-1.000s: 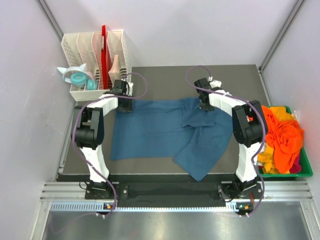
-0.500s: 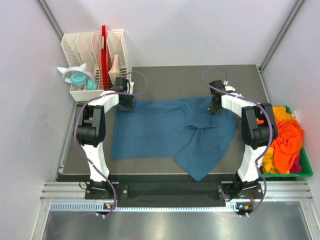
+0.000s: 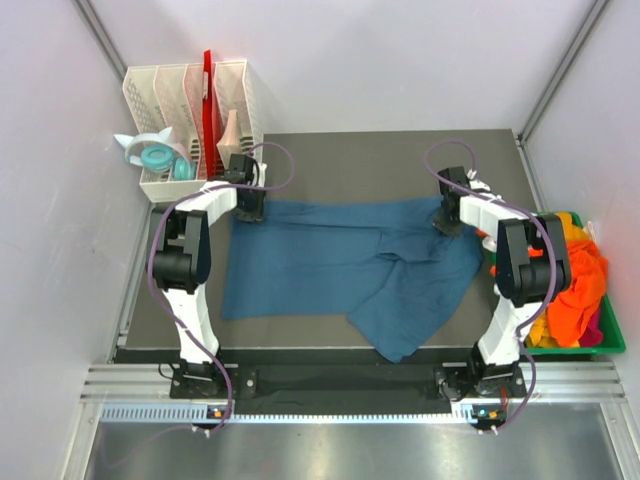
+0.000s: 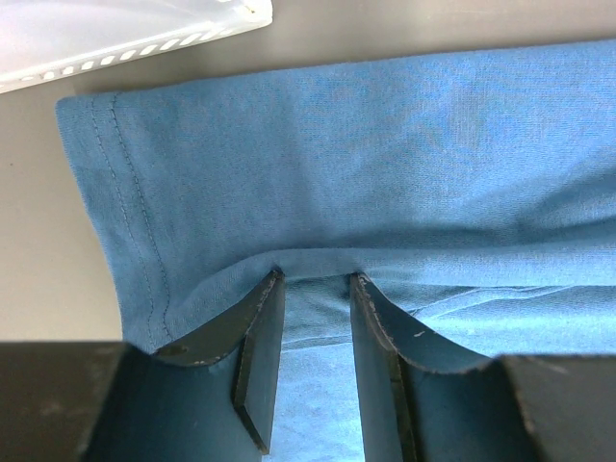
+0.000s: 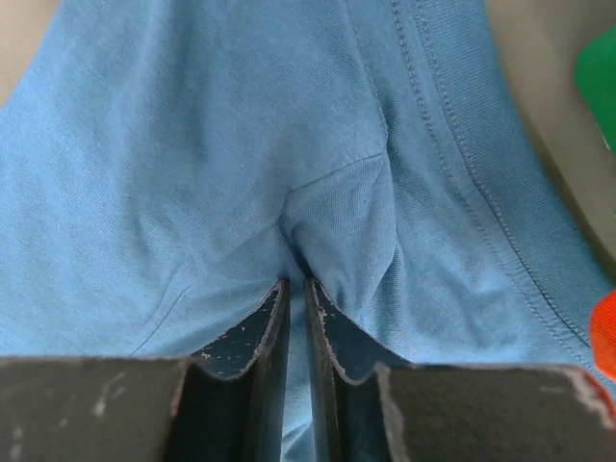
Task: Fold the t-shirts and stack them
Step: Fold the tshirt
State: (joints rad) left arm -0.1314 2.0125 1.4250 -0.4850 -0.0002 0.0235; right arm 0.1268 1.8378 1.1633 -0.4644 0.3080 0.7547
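Observation:
A large teal t-shirt [image 3: 320, 260] lies spread across the dark mat, its lower right part folded over in a flap. My left gripper [image 3: 248, 212] rests on its far left corner. In the left wrist view the gripper [image 4: 316, 279] is open, both fingers pressed on the cloth [image 4: 385, 144], a small ridge across their tips. My right gripper [image 3: 448, 222] is at the shirt's far right corner. In the right wrist view its jaws [image 5: 296, 284] stand a narrow slit apart with a pucker of teal cloth [image 5: 192, 144] pinched between them. Orange t-shirts [image 3: 575, 290] lie heaped at the right.
The orange heap, with bits of yellow and magenta, fills a green bin [image 3: 570, 348] off the mat's right edge, close to the right arm. A white file rack [image 3: 195, 110] and cat-ear headphones [image 3: 150, 152] stand at the far left, just behind the left gripper.
My right gripper has moved to the right, drawing the shirt's far right corner out flatter and wider. The left gripper has stayed at the far left corner.

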